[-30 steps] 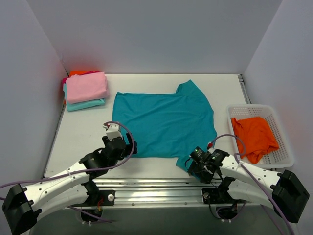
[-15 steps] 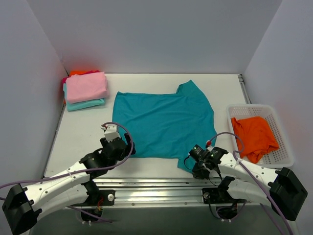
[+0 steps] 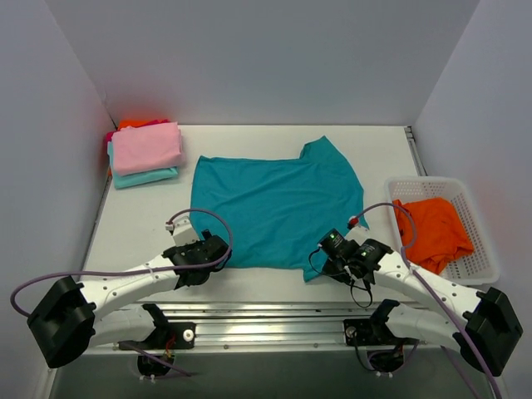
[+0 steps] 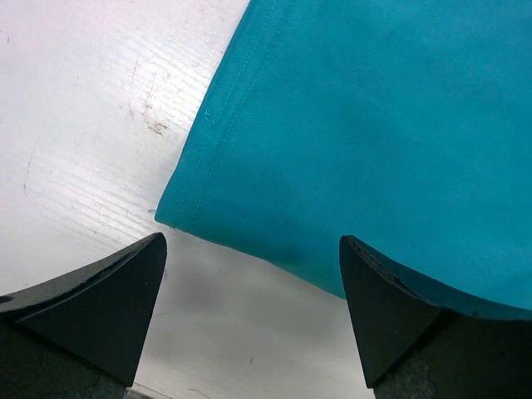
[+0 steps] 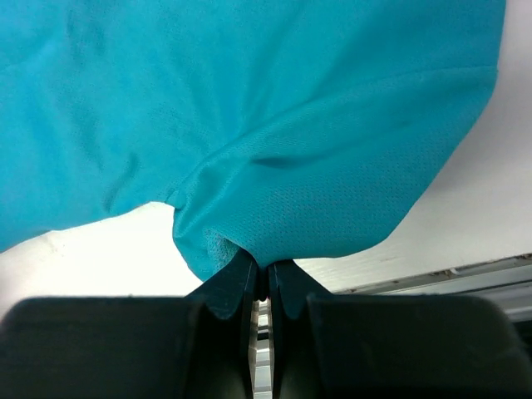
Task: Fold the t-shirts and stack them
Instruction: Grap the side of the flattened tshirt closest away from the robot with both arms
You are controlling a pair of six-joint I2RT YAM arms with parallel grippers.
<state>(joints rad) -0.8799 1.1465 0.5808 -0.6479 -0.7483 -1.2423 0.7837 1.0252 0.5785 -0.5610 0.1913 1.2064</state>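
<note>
A deep teal t-shirt (image 3: 278, 204) lies spread flat mid-table. My right gripper (image 3: 326, 256) is at its near right corner, shut on a bunched fold of the teal cloth (image 5: 291, 125); the jaws (image 5: 264, 270) pinch the fabric edge. My left gripper (image 3: 218, 249) hovers open over the near left corner, fingers (image 4: 100, 307) straddling the hem of the teal shirt (image 4: 374, 125), nothing between them (image 4: 253, 274). A folded pink t-shirt (image 3: 146, 147) tops a pale aqua one (image 3: 145, 177) at the back left. A bright orange t-shirt (image 3: 432, 233) lies crumpled in the basket.
A white mesh basket (image 3: 486, 266) stands at the right edge of the table. A bit of orange and magenta cloth (image 3: 133, 124) shows behind the folded pile. Grey walls close in on three sides; a metal rail (image 3: 266, 316) runs along the near edge.
The right gripper has closed on the teal shirt's near right corner and pulled it slightly up and back. The left arm has swung down to the near left corner, still open.
</note>
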